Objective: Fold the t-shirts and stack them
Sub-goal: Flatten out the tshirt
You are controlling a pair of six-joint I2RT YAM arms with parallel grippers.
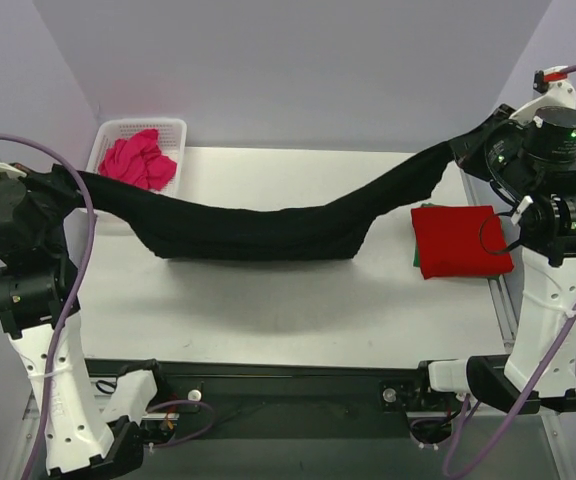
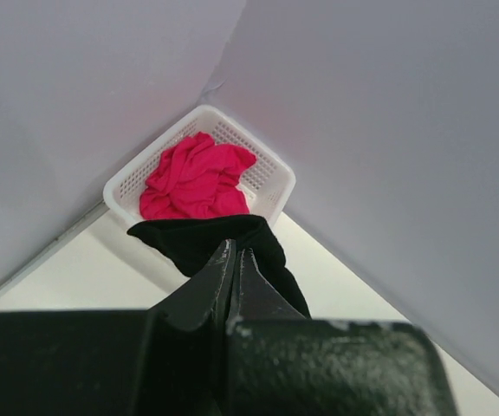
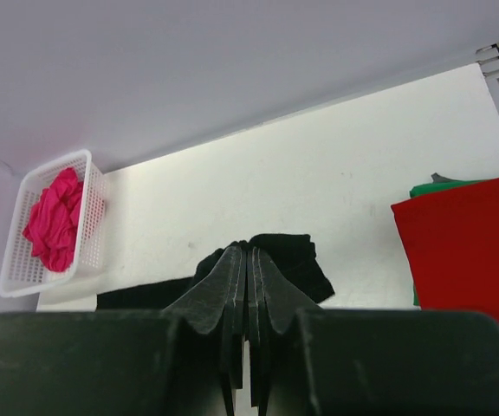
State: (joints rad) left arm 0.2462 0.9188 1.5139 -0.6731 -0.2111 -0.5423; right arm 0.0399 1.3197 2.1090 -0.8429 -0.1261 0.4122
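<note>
Right, status: both claws are pinched fully closed on the black shirt (image 1: pixel 258 225), one end each. At 9 o'clock the left claw (image 1: pixel 66 186) has one end; at 2 o'clock the right claw (image 1: pixel 465 148) has the other. Each wrist view shows the pair pressed together with black cloth bunched between, no gap visible.

It hangs between them as a long band, long axis roughly 9 to 2, sagging in the middle. There's a shadow (image 1: pixel 288 322) on the surface (image 1: pixel 268 170) under it, so the belly looks lifted or just brushing. I can't tell which from the top view.

At 3 o'clock the red shirt (image 1: pixel 463 240) lies folded flat, just below the right claw. A green edge (image 3: pixel 436 186) peeks out under it; can't tell what it is. At 10 o'clock the pink shirt (image 1: pixel 138 162) sits crumpled in the basket (image 1: pixel 144 123), just behind the left claw.

My read: mid-fold on black, red done, pink untouched. What matters for the next move is that the stack spot sits at the right claw's end of the axis. So the right arm is nearer and the left has the whole span to cover. I'd lay the band down along its axis first, with even tension so it doesn't twist. Also watch that the sag doesn't drag over the red.
</note>
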